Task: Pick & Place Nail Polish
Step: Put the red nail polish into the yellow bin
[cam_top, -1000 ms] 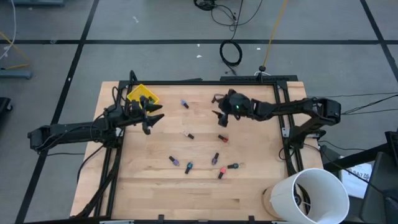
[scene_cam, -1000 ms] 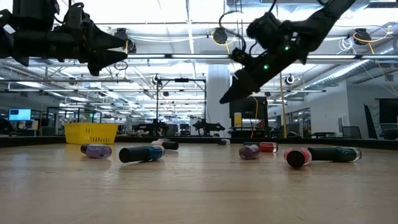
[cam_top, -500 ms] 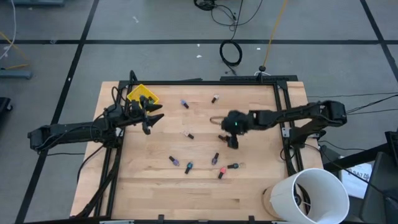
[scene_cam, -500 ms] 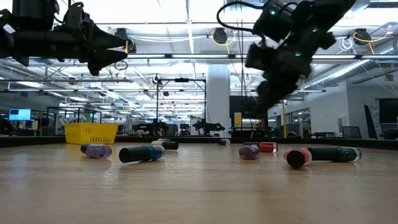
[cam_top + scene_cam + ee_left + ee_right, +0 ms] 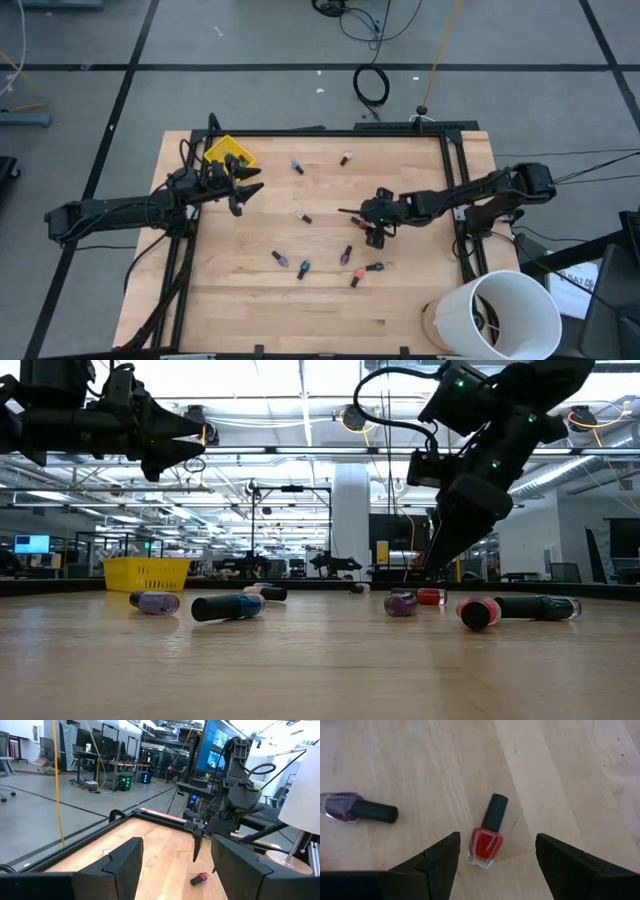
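Several nail polish bottles lie on their sides on the wooden table [image 5: 300,320]. One of them, a red bottle [image 5: 487,837] with a black cap [image 5: 496,810], lies right under my right gripper [image 5: 497,851]. That gripper is open, slants down and touches nothing, with one finger to either side of the bottle. A purple bottle [image 5: 355,810] lies close by. The left wrist view shows the same red bottle [image 5: 200,879] below that arm. My left gripper [image 5: 245,185] hangs open above the table, near the yellow bin [image 5: 228,152].
More bottles lie toward the near middle [image 5: 303,267], [image 5: 374,267] and toward the far edge [image 5: 297,167], [image 5: 346,158]. A white-shaded lamp [image 5: 500,315] stands off the near right corner. A black frame [image 5: 455,215] borders the table.
My right gripper has swung from the far middle of the table toward the near edge and come down. It has tipped to slant more steeply downward, and now hangs over the red bottle. The bottles have not moved.
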